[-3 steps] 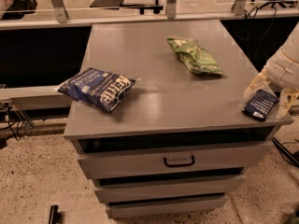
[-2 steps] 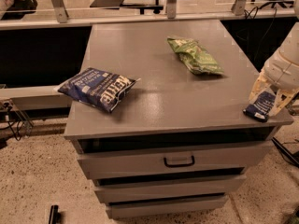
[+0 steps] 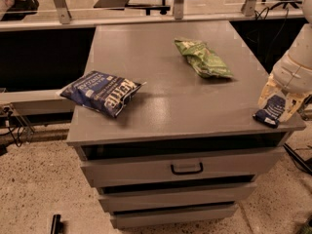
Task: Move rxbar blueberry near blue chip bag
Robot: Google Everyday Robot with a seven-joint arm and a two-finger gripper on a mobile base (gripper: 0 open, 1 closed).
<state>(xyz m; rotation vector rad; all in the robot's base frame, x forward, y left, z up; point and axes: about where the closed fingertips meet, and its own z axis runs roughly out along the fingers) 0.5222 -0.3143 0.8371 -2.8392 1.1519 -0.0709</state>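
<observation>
The rxbar blueberry (image 3: 269, 114), a small dark navy wrapper with pale text, is at the table's front right corner. My gripper (image 3: 279, 103) comes down from the right, its pale fingers (image 3: 266, 94) on either side of the bar's upper end and closed on it. The bar's lower end sits at the table edge. The blue chip bag (image 3: 103, 91), with white "Kettle" lettering, lies near the table's front left, far from the bar.
A green chip bag (image 3: 202, 57) lies at the back right of the grey table (image 3: 161, 106). Drawers with a handle (image 3: 187, 168) are below the top. A rail and chair legs stand behind the table.
The gripper has closed around the bar, and the bar has tipped slightly between the fingers. The chip bags have not moved.
</observation>
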